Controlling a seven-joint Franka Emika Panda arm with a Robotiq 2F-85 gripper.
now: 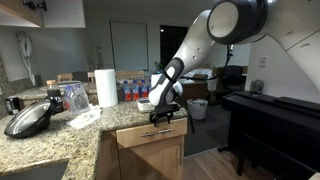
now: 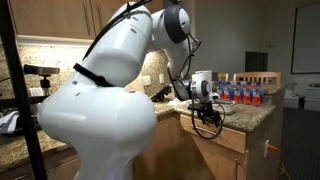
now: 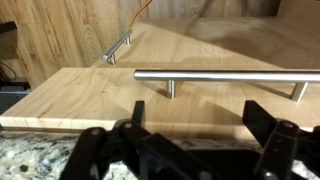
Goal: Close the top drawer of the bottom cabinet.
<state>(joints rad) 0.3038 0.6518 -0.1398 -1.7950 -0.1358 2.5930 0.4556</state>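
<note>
The top drawer [image 3: 90, 95] has a light wood front with a silver bar handle [image 3: 230, 74]. In the wrist view its top edge lies against the granite counter edge [image 3: 25, 160], and no tray or utensils show. The bottom cabinet appears in both exterior views [image 1: 150, 150] [image 2: 225, 150]. My gripper [image 3: 196, 114] is open, its two black fingers spread wide just above the drawer front, near the handle and holding nothing. It also shows at the counter corner in both exterior views [image 1: 163, 117] [image 2: 208, 118].
On the granite counter [image 1: 60, 140] stand a paper towel roll [image 1: 105, 87], a lidded pan [image 1: 28, 118] and a pack of bottles [image 1: 130, 90]. A lower cabinet handle [image 3: 120, 46] sits below the drawer. Dark furniture [image 1: 270, 120] stands across the aisle.
</note>
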